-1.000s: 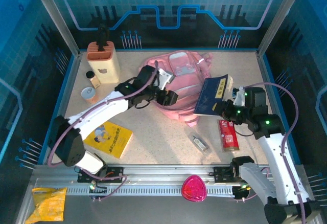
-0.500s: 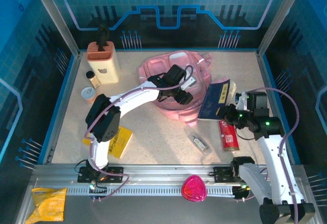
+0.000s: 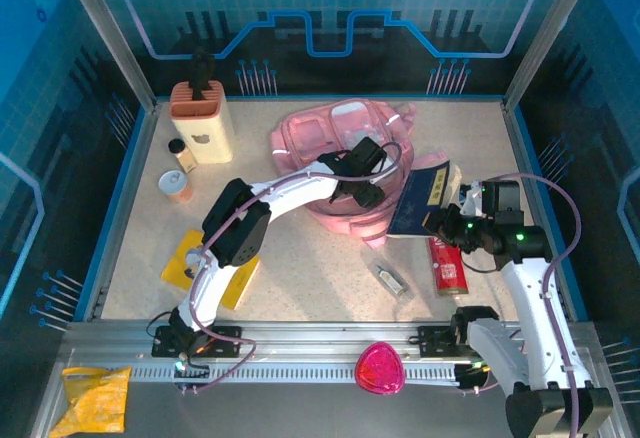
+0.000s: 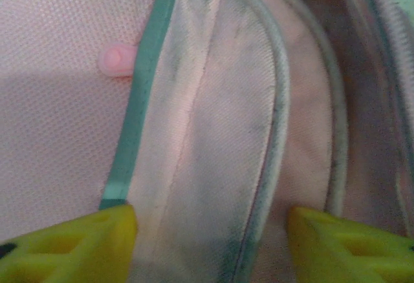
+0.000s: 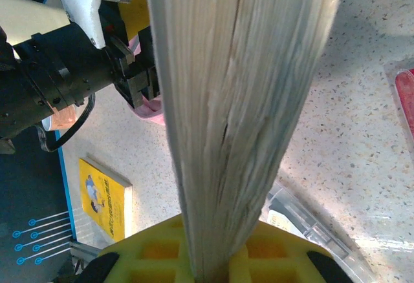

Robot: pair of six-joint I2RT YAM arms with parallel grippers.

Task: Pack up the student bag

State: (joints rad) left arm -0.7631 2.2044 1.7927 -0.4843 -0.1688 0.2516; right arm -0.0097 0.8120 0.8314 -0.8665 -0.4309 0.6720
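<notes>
Stretches the left arm (image 3: 285,188) from its base forward and across to the right, elbow raised above the desk, wrist tipped down onto the student bag (image 3: 320,138). Holds the left pincer (image 3: 368,188) with jaws apart, yellow fingers (image 4: 71,244) set either side of a fabric fold without pinching it. Lifts the right arm (image 3: 530,288) forward from its base, forearm angled inward to the left. Clamps the right pincer (image 5: 210,257) tight on one edge of a blue book (image 3: 418,198), pages squeezed between the yellow pads.

White arms (image 3: 287,186) — black joints (image 3: 236,226)
</notes>
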